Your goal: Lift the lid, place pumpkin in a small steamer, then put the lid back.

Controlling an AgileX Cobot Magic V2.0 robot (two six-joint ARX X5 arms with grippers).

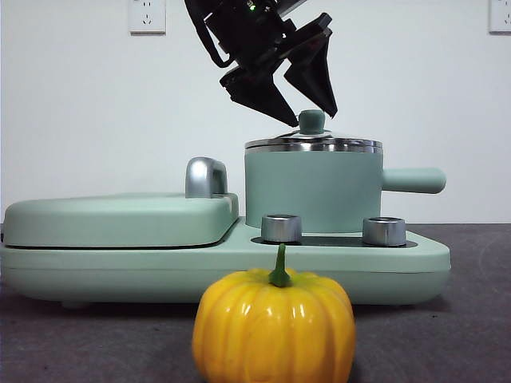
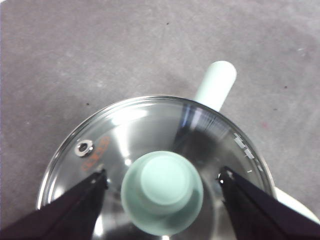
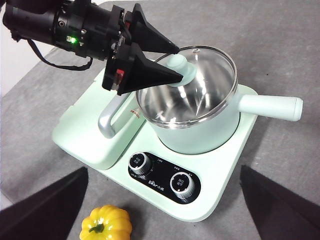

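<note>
A: Nearest the front camera?
B: Sitting on the grey table, the pumpkin, glossy yellow-orange, green stem up, just in front of the long mint-green appliance base and apart from it.

A: And behind that?
B: Facing forward on the base, two chrome knobs; lying to one side, the flat griddle cover with its chrome handle.

A: The small steamer?
B: Standing upright on the base behind the knobs, the small steamer, straight side handle pointing away from the griddle cover. Resting level on its chrome rim, the lid, glass clear enough to show the bare steel inside.

A: Arms?
B: Hanging just above the lid, the left gripper, fingers spread wide on either side of the mint-green lid knob, touching neither knob nor glass. Hovering high over the front of the table, the right gripper, fingers parted and gripping nothing, pumpkin below and between them.

A: Farthest back?
B: Showing on the white wall, two power sockets.
</note>
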